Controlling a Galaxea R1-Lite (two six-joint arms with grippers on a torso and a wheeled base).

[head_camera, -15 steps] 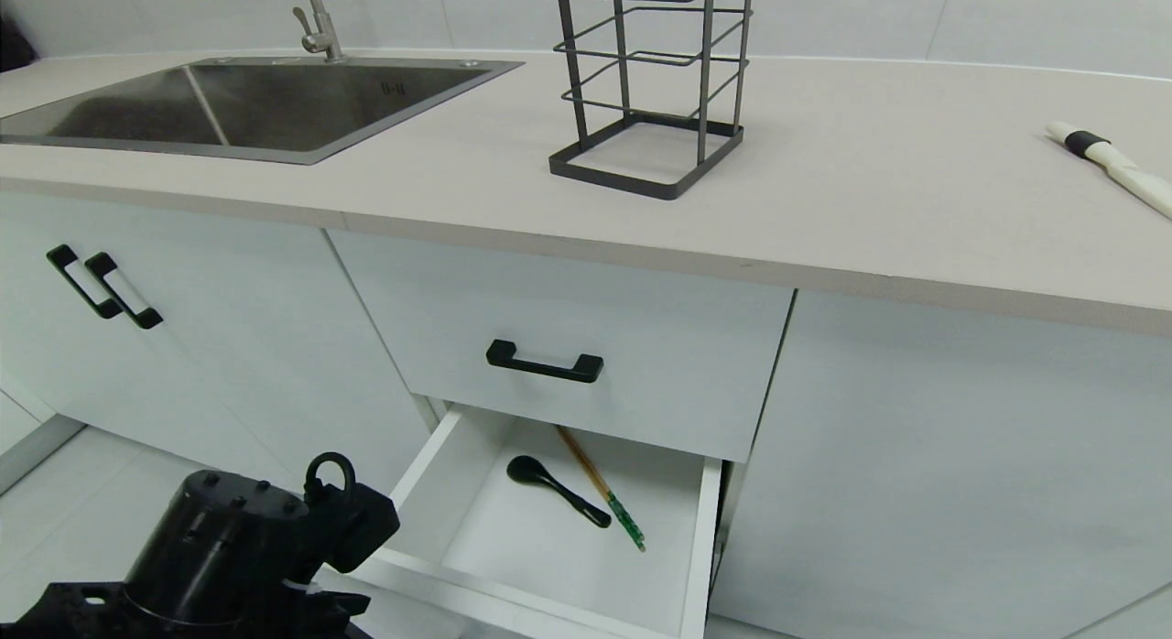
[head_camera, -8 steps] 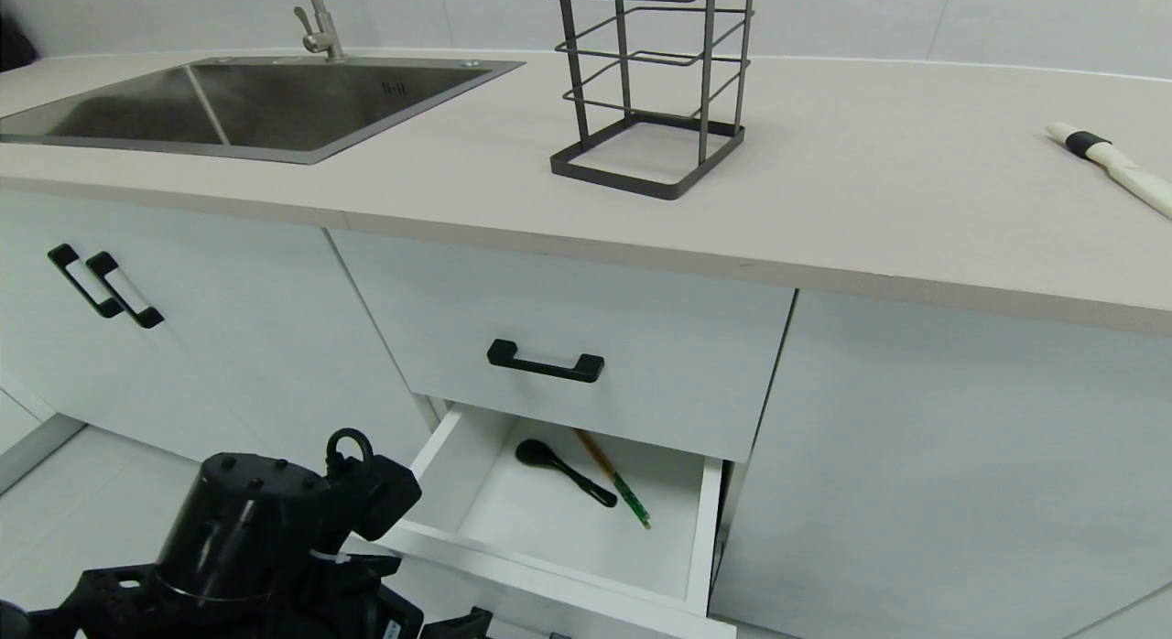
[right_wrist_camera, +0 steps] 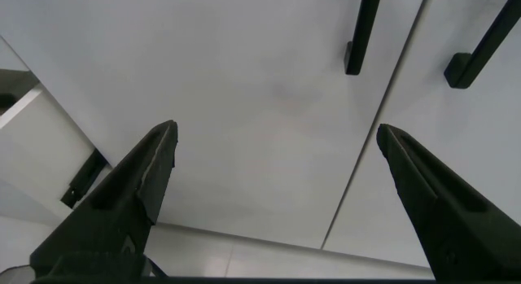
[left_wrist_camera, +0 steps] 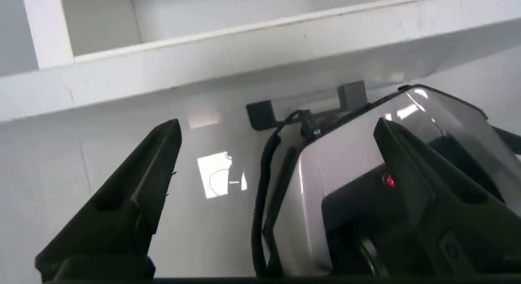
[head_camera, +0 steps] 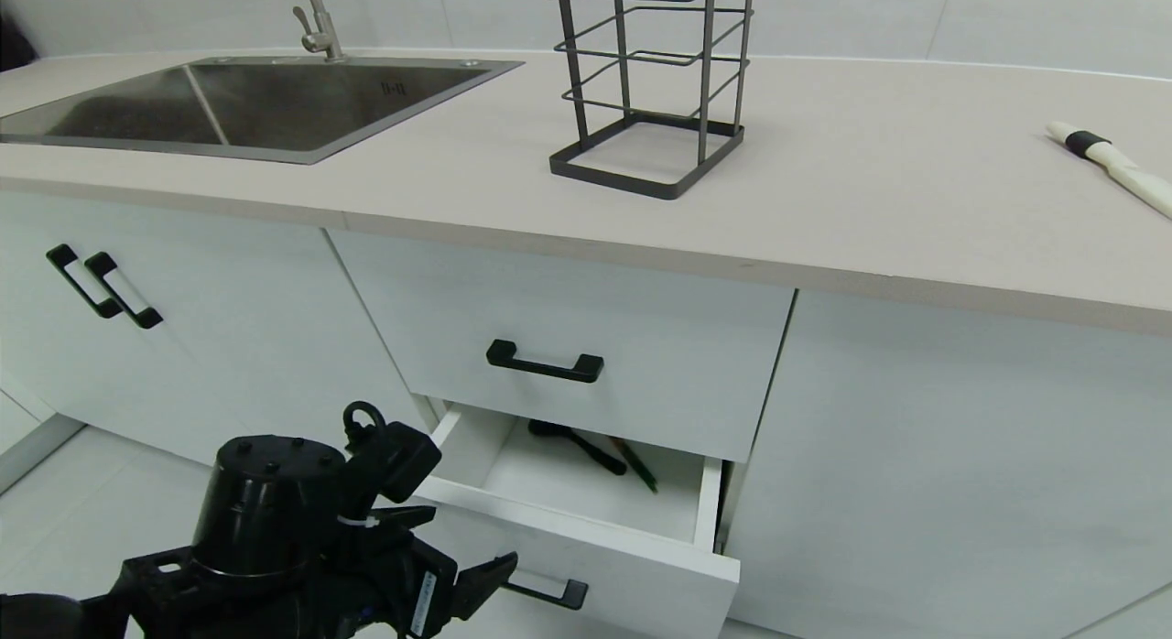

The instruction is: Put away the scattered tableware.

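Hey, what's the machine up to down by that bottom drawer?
The robot is tidying tableware away. A black spoon and chopsticks lie in the lower drawer. The left hand, open, sits low at the drawer's front beside its handle. The drawer has slid inward over the last second and now stands partly open. A pale utensil lies on the counter.

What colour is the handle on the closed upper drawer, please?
The handle is black, clearest in the head view.
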